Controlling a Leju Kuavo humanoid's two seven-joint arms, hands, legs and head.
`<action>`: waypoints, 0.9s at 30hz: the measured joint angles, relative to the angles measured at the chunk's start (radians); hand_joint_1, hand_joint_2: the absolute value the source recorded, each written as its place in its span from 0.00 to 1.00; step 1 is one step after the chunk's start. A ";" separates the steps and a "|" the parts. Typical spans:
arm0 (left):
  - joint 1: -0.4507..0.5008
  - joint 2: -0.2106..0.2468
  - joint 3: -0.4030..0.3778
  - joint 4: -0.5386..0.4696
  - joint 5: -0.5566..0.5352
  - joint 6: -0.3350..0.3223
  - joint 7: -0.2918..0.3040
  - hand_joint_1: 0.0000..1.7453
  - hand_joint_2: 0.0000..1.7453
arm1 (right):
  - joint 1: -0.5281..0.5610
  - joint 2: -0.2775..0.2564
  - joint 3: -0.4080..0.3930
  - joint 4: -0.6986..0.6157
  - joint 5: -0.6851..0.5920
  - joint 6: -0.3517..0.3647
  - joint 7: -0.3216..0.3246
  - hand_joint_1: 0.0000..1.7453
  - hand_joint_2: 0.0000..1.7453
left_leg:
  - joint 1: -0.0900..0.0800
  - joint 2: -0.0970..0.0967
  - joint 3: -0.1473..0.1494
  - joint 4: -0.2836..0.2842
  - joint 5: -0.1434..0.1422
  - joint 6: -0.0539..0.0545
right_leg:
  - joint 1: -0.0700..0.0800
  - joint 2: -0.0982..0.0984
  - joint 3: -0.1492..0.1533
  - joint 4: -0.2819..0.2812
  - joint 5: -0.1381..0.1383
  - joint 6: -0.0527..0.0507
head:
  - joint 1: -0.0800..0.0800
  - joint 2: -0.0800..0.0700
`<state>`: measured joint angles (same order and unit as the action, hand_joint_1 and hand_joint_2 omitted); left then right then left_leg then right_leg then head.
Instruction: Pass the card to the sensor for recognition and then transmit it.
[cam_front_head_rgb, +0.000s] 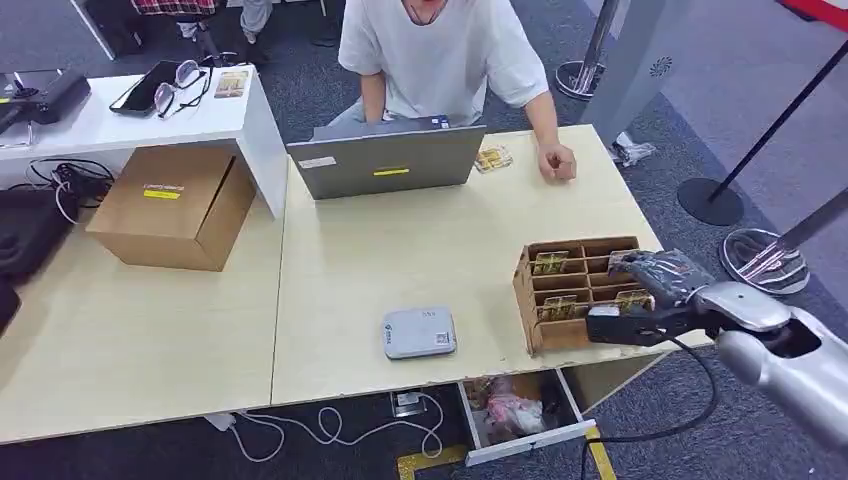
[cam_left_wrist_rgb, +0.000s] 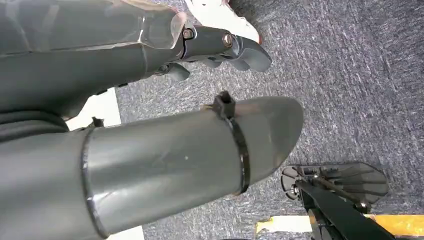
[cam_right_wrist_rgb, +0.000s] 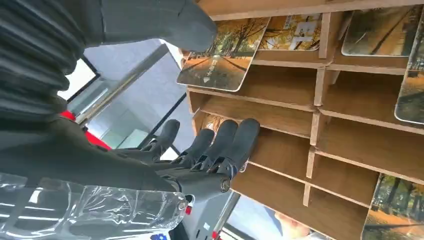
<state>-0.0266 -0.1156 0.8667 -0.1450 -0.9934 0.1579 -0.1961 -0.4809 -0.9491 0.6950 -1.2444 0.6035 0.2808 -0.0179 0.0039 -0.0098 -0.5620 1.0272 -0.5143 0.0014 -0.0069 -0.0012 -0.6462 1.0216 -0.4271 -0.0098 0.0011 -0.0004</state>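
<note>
A wooden rack of open compartments filled the right side of the frame. The right hand entered from the left, its dark fingers stretched toward the rack at centre, fingertips at a compartment's edge, holding nothing. The thick grey thumb lay across the top left. Just beside its tip, a card with an autumn tree picture leaned out of an upper slot. Similar cards sat in slots at upper right and lower right.
</note>
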 joint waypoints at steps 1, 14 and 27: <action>0.000 0.000 0.000 0.000 0.000 0.000 0.000 0.00 0.00 | -0.002 0.000 0.002 0.003 -0.002 -0.001 0.000 0.39 1.00 | 0.000 0.000 0.000 0.000 0.000 0.000 | 0.000 0.000 0.000 0.000 0.000 0.000 | 0.000 0.000; 0.000 0.000 0.001 0.000 -0.003 0.000 0.000 0.00 0.00 | -0.009 0.000 0.018 0.019 -0.013 -0.009 0.003 0.38 1.00 | 0.000 0.000 0.000 0.000 0.000 0.000 | 0.000 0.000 0.000 0.000 0.000 0.000 | 0.000 0.000; 0.000 0.004 0.009 0.000 -0.024 -0.009 -0.003 0.00 0.00 | 0.024 -0.018 0.023 0.003 -0.063 -0.054 0.042 0.80 1.00 | 0.000 0.000 0.000 0.000 0.000 0.000 | 0.000 0.000 0.000 0.000 0.000 0.000 | 0.000 0.000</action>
<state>-0.0267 -0.1114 0.8755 -0.1450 -1.0178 0.1488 -0.1991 -0.4571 -0.9667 0.7176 -1.2417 0.5409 0.2270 0.0237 0.0039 -0.0096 -0.5616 1.0272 -0.5144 0.0015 -0.0068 -0.0010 -0.6462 1.0213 -0.4272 -0.0098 0.0008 -0.0004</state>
